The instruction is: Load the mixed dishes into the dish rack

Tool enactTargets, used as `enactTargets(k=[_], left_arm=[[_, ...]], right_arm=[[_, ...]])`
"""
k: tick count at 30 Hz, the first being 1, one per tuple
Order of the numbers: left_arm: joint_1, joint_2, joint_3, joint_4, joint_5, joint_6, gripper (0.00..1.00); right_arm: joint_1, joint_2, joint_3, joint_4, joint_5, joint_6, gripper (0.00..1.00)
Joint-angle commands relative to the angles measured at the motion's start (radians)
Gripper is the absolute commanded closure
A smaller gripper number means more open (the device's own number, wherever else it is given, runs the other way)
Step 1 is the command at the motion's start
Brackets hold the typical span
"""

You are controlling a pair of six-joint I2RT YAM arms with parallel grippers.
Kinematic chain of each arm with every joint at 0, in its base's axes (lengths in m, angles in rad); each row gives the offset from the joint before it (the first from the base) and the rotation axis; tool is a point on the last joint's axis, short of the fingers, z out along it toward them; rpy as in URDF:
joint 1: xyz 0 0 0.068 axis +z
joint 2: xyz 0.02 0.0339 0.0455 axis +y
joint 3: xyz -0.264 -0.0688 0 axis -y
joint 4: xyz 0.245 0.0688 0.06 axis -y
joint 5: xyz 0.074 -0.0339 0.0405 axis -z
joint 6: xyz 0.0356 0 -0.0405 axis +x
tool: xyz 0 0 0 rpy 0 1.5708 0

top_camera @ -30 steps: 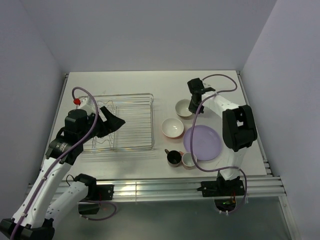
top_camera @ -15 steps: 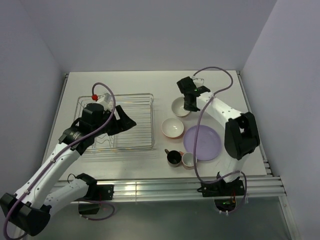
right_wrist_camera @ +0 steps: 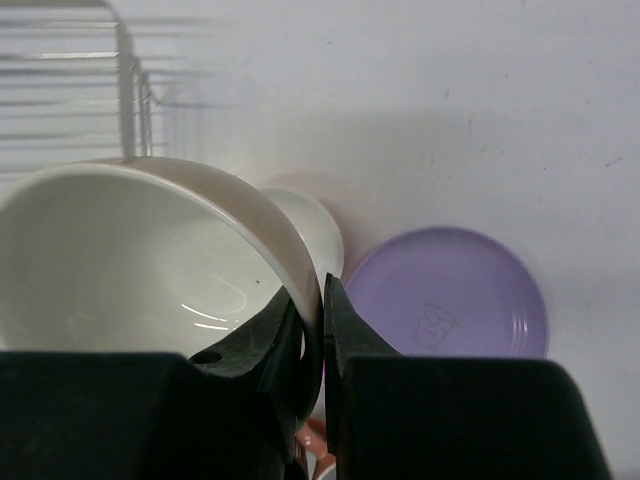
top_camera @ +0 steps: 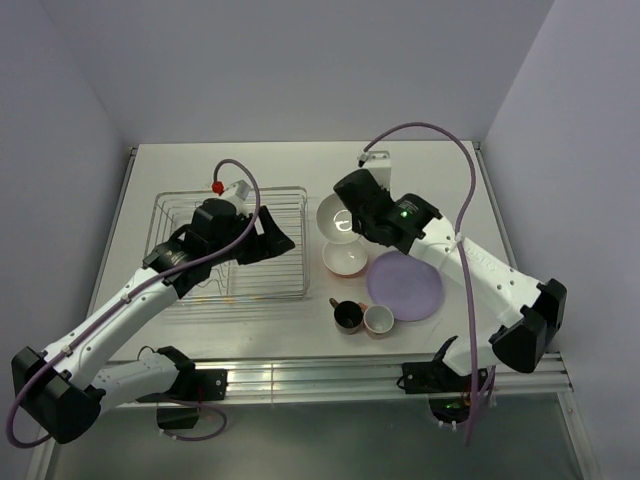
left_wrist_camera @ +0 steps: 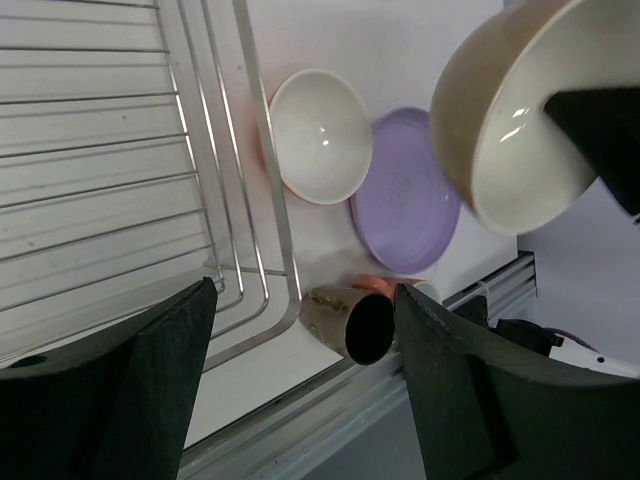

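Pinching the beige bowl (right_wrist_camera: pixel 130 260) by the rim, right gripper (right_wrist_camera: pixel 312 305) beside the dish rack (top_camera: pixel 290 293), left gripper (top_camera: pixel 270 240) spread wide above it.

The right gripper (right_wrist_camera: pixel 322 300), pinching the beige bowl (right_wrist_camera: pixel 130 260) by its rim, has lifted it off the table (top_camera: pixel 450 170) and carried it left, tilted, to just beside the rack (top_camera: pixel 290 265). The left arm has moved right, bringing its open gripper (top_camera: pixel 275 240) over the rack's right side.
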Motion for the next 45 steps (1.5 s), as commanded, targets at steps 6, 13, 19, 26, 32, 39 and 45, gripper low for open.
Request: enactTargets(k=[6, 13, 19, 26, 32, 39, 45], left_arm=[[-0.035, -0.007, 0.059, 0.105, 0.015, -0.051, 0.23], [-0.056, -0.027, 0.057, 0.106, 0.006, -0.057, 0.24], [-0.064, -0.038, 0.048, 0.099, 0.000, -0.057, 0.31], [-0.074, -0.046, 0.033, 0.085, -0.014, -0.051, 0.50], [-0.087, -0.041, 0.022, 0.085, -0.020, -0.049, 0.58], [-0.102, -0.041, 0.021, 0.059, -0.051, -0.045, 0.59], [-0.102, -0.102, -0.019, 0.123, 0.045, 0.009, 0.19]], right_arm=[[0.169, -0.037, 0.046, -0.033, 0.085, 0.031, 1.00], [0.271, 0.024, 0.090, -0.059, 0.108, 0.066, 1.00], [0.318, 0.059, 0.136, -0.079, 0.095, 0.089, 1.00], [0.329, 0.053, 0.158, -0.077, 0.081, 0.095, 1.00], [0.338, 0.073, 0.188, -0.093, 0.087, 0.097, 1.00], [0.352, 0.086, 0.213, -0.105, 0.092, 0.098, 1.00], [0.354, 0.041, 0.165, -0.080, 0.050, 0.077, 1.00]])
